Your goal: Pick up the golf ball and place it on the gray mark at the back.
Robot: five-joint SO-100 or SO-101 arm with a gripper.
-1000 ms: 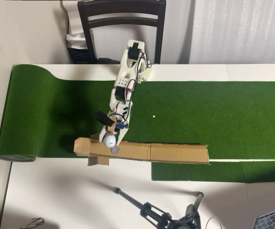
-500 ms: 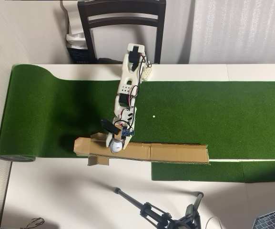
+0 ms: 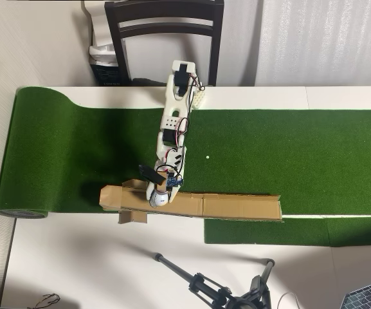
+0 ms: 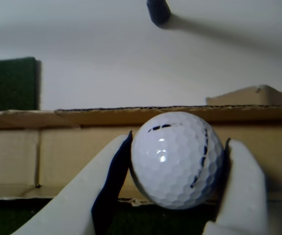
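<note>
The golf ball (image 4: 177, 159), white and dimpled with dark line markings, sits squeezed between my two white fingers (image 4: 79, 198) in the wrist view. My gripper (image 4: 178, 143) is shut on it. Seen from overhead, the golf ball (image 3: 158, 197) and gripper (image 3: 159, 195) hang over the left part of the brown cardboard strip (image 3: 236, 207) at the turf's near edge. The same cardboard (image 4: 28, 152) fills the background just behind the ball in the wrist view. The gray mark is hidden under the ball and gripper.
Green turf mat (image 3: 288, 154) covers the table, rolled at its left end (image 3: 21, 212). A tiny white dot (image 3: 207, 156) lies on the turf. A dark chair (image 3: 164, 26) stands behind the arm's base; a tripod (image 3: 211, 286) and a laptop corner (image 3: 368, 297) sit near the bottom edge.
The arm has stretched further toward the cardboard, carrying the ball down-right. The gray disc that showed just below the ball a second ago is now covered.
</note>
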